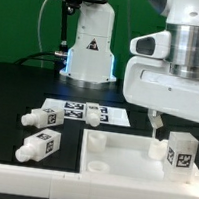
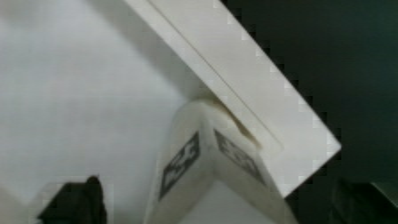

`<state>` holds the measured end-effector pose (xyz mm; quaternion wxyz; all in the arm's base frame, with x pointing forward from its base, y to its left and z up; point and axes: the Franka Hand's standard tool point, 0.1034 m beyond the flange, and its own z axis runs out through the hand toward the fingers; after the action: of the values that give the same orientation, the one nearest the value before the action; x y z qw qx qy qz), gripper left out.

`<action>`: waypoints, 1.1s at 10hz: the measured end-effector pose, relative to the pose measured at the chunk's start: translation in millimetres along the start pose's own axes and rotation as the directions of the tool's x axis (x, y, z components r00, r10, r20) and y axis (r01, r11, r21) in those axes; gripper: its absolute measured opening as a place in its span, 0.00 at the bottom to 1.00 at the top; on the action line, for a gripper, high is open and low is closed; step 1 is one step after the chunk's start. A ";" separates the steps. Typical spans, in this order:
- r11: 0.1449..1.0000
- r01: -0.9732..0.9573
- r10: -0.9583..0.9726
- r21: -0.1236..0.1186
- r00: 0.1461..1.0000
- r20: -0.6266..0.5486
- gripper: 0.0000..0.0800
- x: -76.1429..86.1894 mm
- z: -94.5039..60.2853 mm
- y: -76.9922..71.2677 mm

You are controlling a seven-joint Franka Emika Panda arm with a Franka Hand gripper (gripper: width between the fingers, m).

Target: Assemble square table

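Pincer (image 1: pixel 156 123) low over the square tabletop (image 1: pixel 130 160), spread wide and gripping nothing. In the wrist view only one dark fingertip (image 2: pixel 71 202) plain, well apart from the leg.

One white leg (image 1: pixel 180 152) between the pincer's open fingers and slightly lower, clear of the fingertips. Stands upright on the tabletop's inner floor, long axis vertical, two black-and-white tags turned toward the exterior camera. Seen from above in the wrist view, leg (image 2: pixel 206 165) with tags on two faces, close against the raised rim (image 2: pixel 231 80); touching or not, cannot tell.

Tabletop flat on the black table (image 1: pixel 18 88), rim up, near the table's front edge, sides roughly square to the exterior view. Short round stubs at the corners; middle of the floor bare and open.

Loose legs (image 1: pixel 38 130) on their sides to the exterior view's left of the tabletop, well apart from the pincer, long axes running roughly across the view, a dark strip of table between them and the tabletop. Marker board (image 1: pixel 86 113) behind, in front of the robot base (image 1: pixel 89 46).
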<state>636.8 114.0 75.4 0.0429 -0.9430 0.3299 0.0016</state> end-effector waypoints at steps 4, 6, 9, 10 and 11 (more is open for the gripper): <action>0.869 0.493 -0.494 -0.029 0.868 -0.040 0.81 4.3 -0.7 -3.4; 0.829 0.559 -0.559 -0.031 0.828 -0.041 0.81 4.8 -0.1 -3.7; 0.895 0.445 -0.446 -0.026 0.894 -0.043 0.43 4.9 0.6 -3.0; 0.925 0.379 -0.380 -0.023 0.924 -0.045 0.36 5.3 0.7 -2.6; 0.956 0.293 -0.293 -0.019 0.955 -0.048 0.36 6.0 0.4 -2.3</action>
<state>643.0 112.1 74.9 0.0289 -0.9815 0.1875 -0.0268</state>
